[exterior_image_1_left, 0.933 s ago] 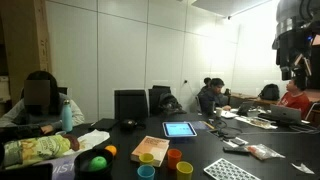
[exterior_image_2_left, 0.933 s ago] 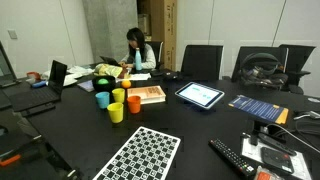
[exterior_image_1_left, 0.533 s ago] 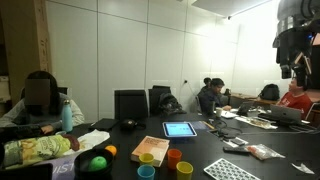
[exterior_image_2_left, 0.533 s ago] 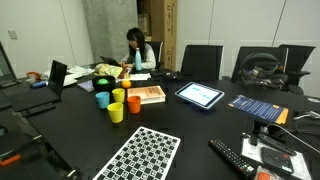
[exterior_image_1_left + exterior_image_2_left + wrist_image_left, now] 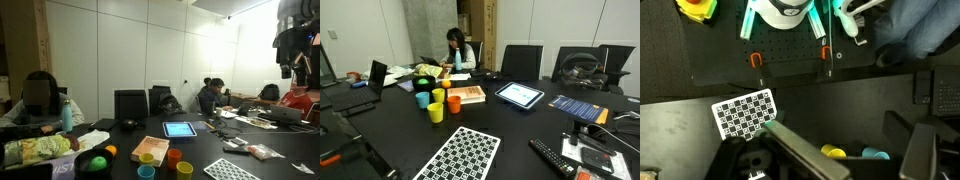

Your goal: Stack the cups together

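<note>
Nothing has moved since the earlier frame: cups, book and camera views all match. The gripper (image 5: 852,140) hangs high over the table (image 5: 520,130), its jaws wide apart and empty. In the wrist view, only a yellow cup (image 5: 832,152) and the light blue cup (image 5: 876,154) peek in between the fingers at six o'clock.

Left to right in an exterior view, the light blue cup (image 5: 422,99) comes first, with a yellow cup (image 5: 437,96) at three o'clock of it. The other yellow cup (image 5: 436,112) is at six o'clock of that one, and the orange cup (image 5: 453,103) at four o'clock of it. They stand close but apart, none nested yet, so I judge the first pick is the step in hand.

I'd take an outer cup, coming straight down with one finger inside the rim, so the neighbours don't get knocked. Then I'd lift clear of the rims and release low over the next cup.

The book (image 5: 468,94) crowds the orange cup at one o'clock. Bare table opens at six o'clock toward the checkerboard (image 5: 460,155). The tablet (image 5: 520,95) sits well apart at three o'clock, and no table edge looks near the cups.
</note>
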